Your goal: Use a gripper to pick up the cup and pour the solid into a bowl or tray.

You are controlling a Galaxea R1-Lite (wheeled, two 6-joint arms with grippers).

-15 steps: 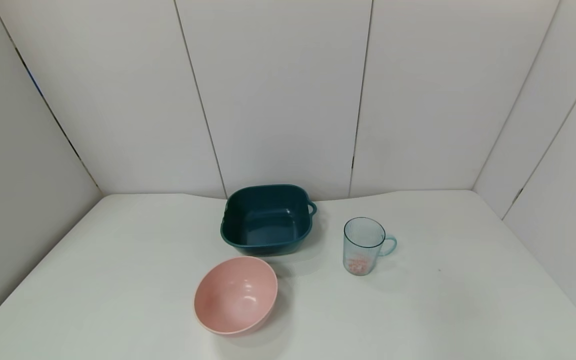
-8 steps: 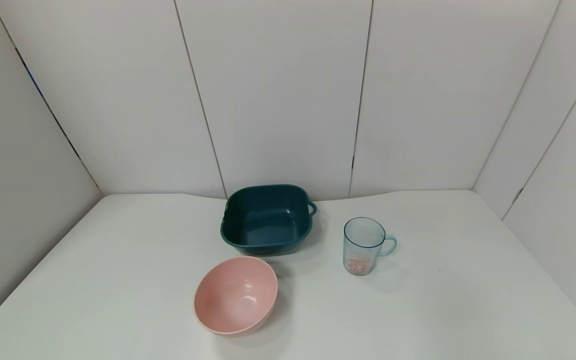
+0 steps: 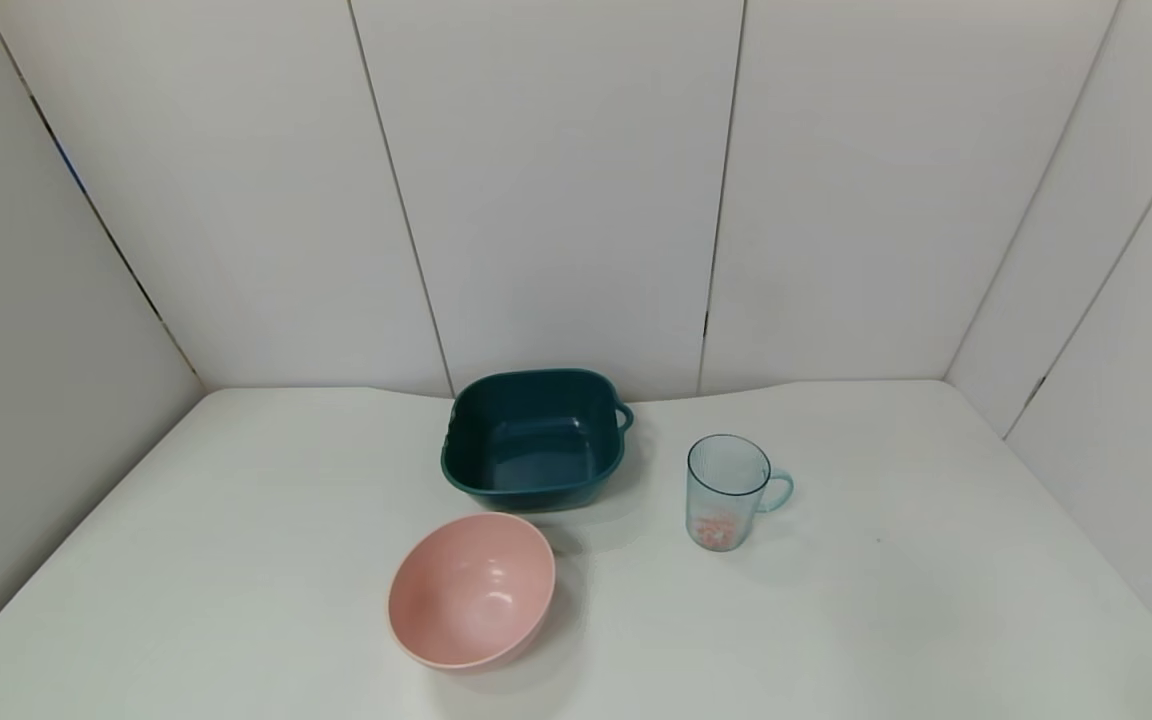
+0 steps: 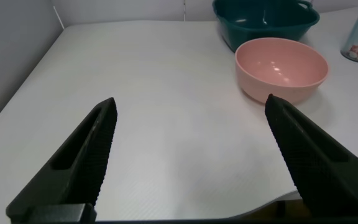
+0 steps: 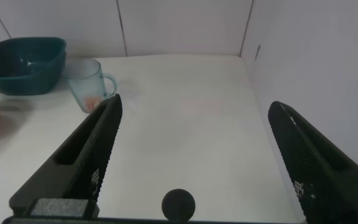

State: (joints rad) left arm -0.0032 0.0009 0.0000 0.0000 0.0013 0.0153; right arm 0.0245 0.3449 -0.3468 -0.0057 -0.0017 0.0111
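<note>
Cup [image 3: 726, 490] upright on the white counter [image 3: 236, 520], right of centre in the head view, loop handle turned toward the robot's right. The solid [image 3: 716, 527], small orange-red and pale pieces, lies as a shallow layer in its bottom. Teal basin [image 3: 534, 440] stands just to the cup's left and slightly farther back, near the rear wall, its small loop handle on the side toward the cup; the two are apart, not touching. Pink bowl [image 3: 471, 590] sits nearer the robot, in front of the basin and close to it. Neither arm shows in the head view. Left end effector [image 4: 191, 162] hangs low over the near left edge of the counter, fingers spread wide, nothing between them, pink bowl and basin ahead of it. Right end effector [image 5: 197, 165] higher up at the near right edge, fingers wide apart and empty, cup ahead of it, well apart.
</note>
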